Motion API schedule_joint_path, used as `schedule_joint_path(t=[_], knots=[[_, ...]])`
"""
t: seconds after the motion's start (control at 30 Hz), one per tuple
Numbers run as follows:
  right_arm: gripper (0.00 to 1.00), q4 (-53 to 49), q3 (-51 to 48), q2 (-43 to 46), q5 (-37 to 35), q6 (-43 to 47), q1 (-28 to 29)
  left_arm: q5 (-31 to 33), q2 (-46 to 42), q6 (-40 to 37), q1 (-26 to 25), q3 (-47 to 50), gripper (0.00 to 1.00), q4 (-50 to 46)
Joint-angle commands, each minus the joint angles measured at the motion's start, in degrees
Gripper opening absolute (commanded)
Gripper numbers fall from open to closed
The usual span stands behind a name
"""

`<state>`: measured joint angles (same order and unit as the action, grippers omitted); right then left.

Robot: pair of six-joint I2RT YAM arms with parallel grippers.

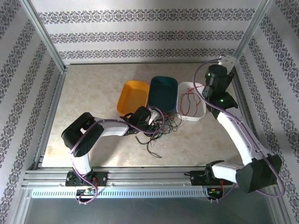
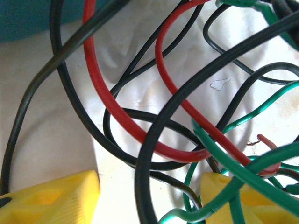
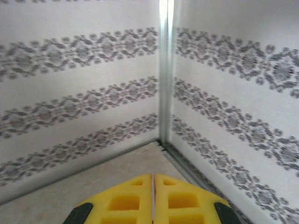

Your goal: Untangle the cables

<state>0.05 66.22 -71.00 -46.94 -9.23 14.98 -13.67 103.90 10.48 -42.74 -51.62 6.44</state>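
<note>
The cables (image 1: pixel 163 125) lie as a tangle of thin red, green and black wires on the table in front of the trays. My left gripper (image 1: pixel 150 120) is down at the tangle's left edge. In the left wrist view its yellow fingers (image 2: pixel 51 200) stand apart, open, with a black cable (image 2: pixel 147 177) and a green cable (image 2: pixel 224 196) running across the gap between them. A red cable (image 2: pixel 117 107) loops just beyond. My right gripper (image 3: pixel 153 179) is shut on nothing, raised and facing the far right corner. In the top view the right gripper (image 1: pixel 226 62) is at that corner.
Three trays stand in a row behind the tangle: an orange tray (image 1: pixel 127 88), a teal tray (image 1: pixel 174 83) and a white tray (image 1: pixel 202 112) with a red wire (image 1: pixel 188 100) inside. One dark wire (image 1: pixel 153 150) trails toward the near edge. Metal frame posts and patterned walls enclose the table.
</note>
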Motion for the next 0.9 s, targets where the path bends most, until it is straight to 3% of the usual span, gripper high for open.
schedule_joint_path(t=[0.0,0.1,0.37,0.67,0.87], knots=[[0.00,3.7,0.1,-4.0,-13.3,1.1,2.3,1.6,1.5,-0.2,0.6,1.0,0.61,-6.1],[0.00,4.1,1.7,-9.2,-21.1,3.6,4.1,1.3,1.5,-0.4,0.6,0.8,0.61,-6.4],[0.00,-3.8,0.7,-16.6,-21.4,-3.5,8.7,1.2,1.0,-0.8,0.6,0.7,0.61,-7.3],[0.00,-20.9,0.7,-23.6,-9.3,-22.6,8.9,1.1,1.7,-1.1,0.6,0.4,0.61,-7.4],[0.00,-26.9,-0.2,-28.0,0.4,-33.3,7.4,1.3,1.6,-0.6,0.6,0.5,0.61,-7.1]])
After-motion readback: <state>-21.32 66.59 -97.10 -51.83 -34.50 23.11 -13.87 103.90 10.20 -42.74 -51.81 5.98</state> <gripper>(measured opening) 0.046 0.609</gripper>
